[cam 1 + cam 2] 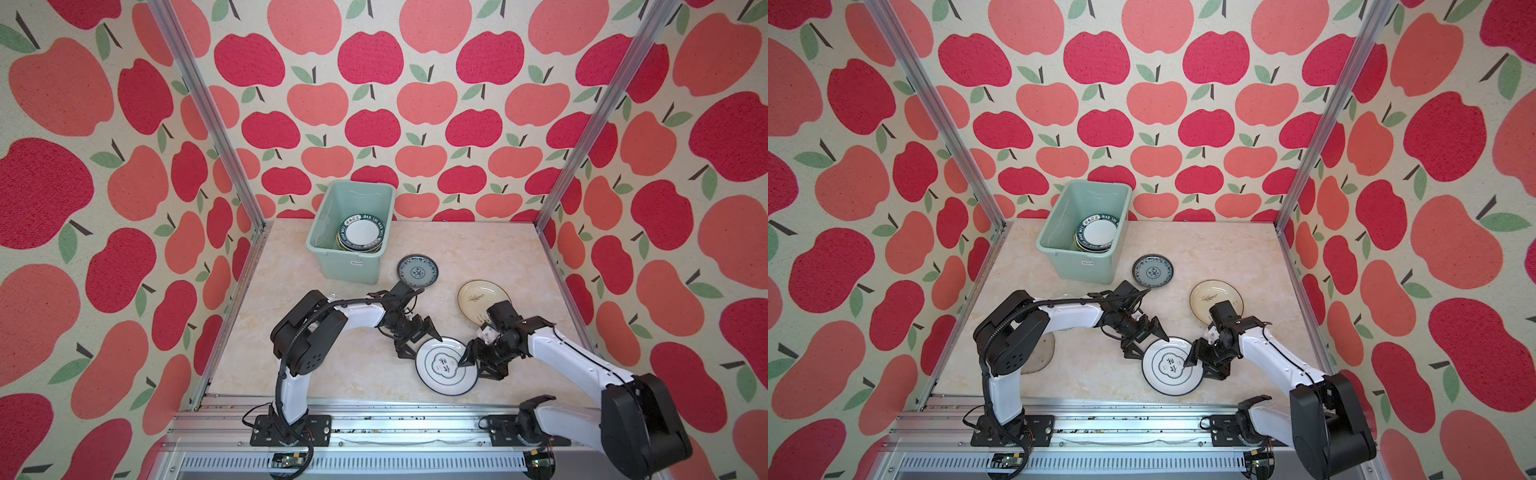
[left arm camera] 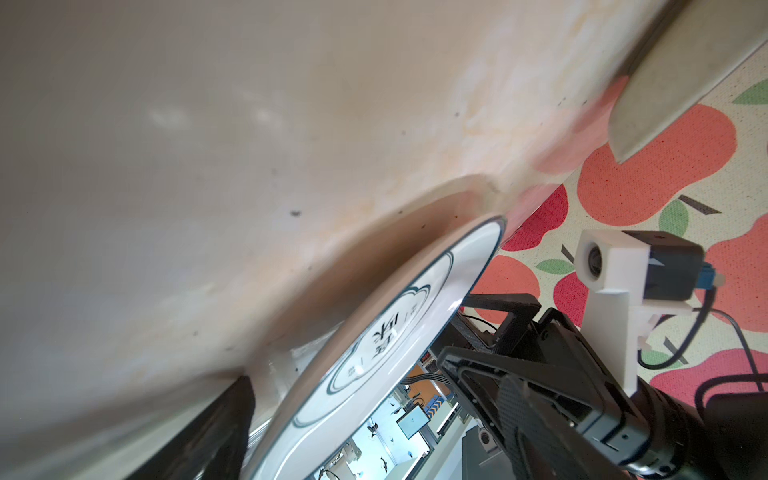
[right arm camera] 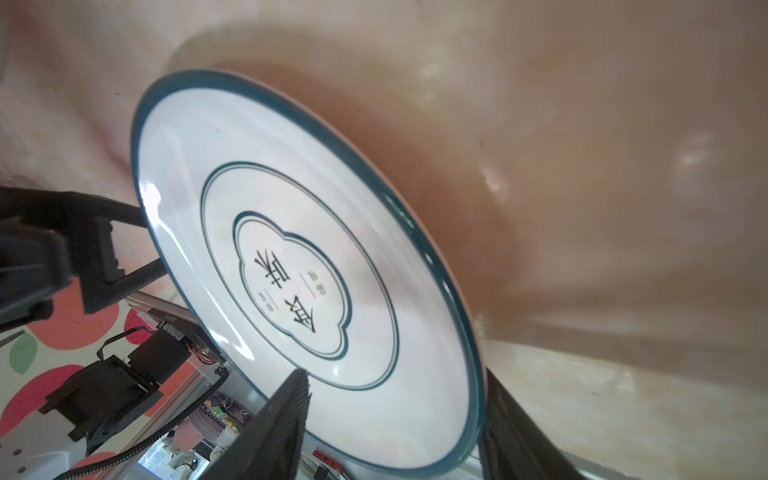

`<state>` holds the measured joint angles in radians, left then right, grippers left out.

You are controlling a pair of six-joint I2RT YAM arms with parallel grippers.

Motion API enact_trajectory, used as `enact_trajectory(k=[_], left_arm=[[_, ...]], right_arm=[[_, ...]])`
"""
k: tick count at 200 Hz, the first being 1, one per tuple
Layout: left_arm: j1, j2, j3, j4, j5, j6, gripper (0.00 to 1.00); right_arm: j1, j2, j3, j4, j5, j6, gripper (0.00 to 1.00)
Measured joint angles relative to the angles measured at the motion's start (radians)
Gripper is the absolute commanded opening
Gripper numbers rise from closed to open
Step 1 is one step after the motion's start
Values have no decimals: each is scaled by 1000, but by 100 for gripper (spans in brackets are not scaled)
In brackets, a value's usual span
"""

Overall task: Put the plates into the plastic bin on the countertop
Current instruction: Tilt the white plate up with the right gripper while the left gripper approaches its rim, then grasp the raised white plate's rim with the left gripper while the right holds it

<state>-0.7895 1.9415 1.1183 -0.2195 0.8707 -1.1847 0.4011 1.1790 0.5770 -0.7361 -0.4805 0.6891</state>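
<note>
We find the white blue-rimmed plate (image 1: 442, 370) near the countertop (image 1: 332, 365)'s front edge, flanked by both grippers, which we judge keeps it from sliding. The right gripper (image 1: 478, 368) straddles its rim, one finger on the face. We cannot tell whether it is pinching. The left gripper (image 1: 420, 345) stands wide at the opposite rim, probably as a stop. The plastic bin (image 1: 345, 266), near the back left corner, holds stacked plates (image 1: 360, 232). The top one's green band has lettering like "HAO SHI". The bin label (image 1: 356, 262) is illegible. Our plate shows two black Chinese characters.

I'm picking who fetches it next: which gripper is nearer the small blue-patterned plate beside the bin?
Left. The left gripper is close by the blue-patterned plate, at the rim of the white plate; the right gripper straddles the opposite rim, farther off.
</note>
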Motion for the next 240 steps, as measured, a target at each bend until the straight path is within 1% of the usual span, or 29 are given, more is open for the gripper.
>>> enact_trajectory(k=[15,29,61,83,147,164,195,213,240], left_arm=[[-8,3,2,5,3,0,93],[-14,3,2,7,7,0,93],[-16,3,3,8,10,0,94],[-16,3,3,10,10,0,94],[-16,3,10,12,10,0,93],[-16,3,10,13,10,0,94],[-16,4,11,0,7,4,94],[-11,4,11,4,11,11,94],[-11,3,11,8,18,18,95]], right_arm=[[0,-21,0,56,-40,14,55],[0,-37,0,95,-64,24,54],[0,-55,0,150,-91,49,49],[0,-56,-1,180,-108,66,47],[0,-51,-19,261,-131,112,30],[1,-50,-30,268,-133,120,23],[-3,-59,-33,277,-133,146,14],[-11,-74,-33,275,-136,165,6],[-11,-98,-33,261,-131,170,2]])
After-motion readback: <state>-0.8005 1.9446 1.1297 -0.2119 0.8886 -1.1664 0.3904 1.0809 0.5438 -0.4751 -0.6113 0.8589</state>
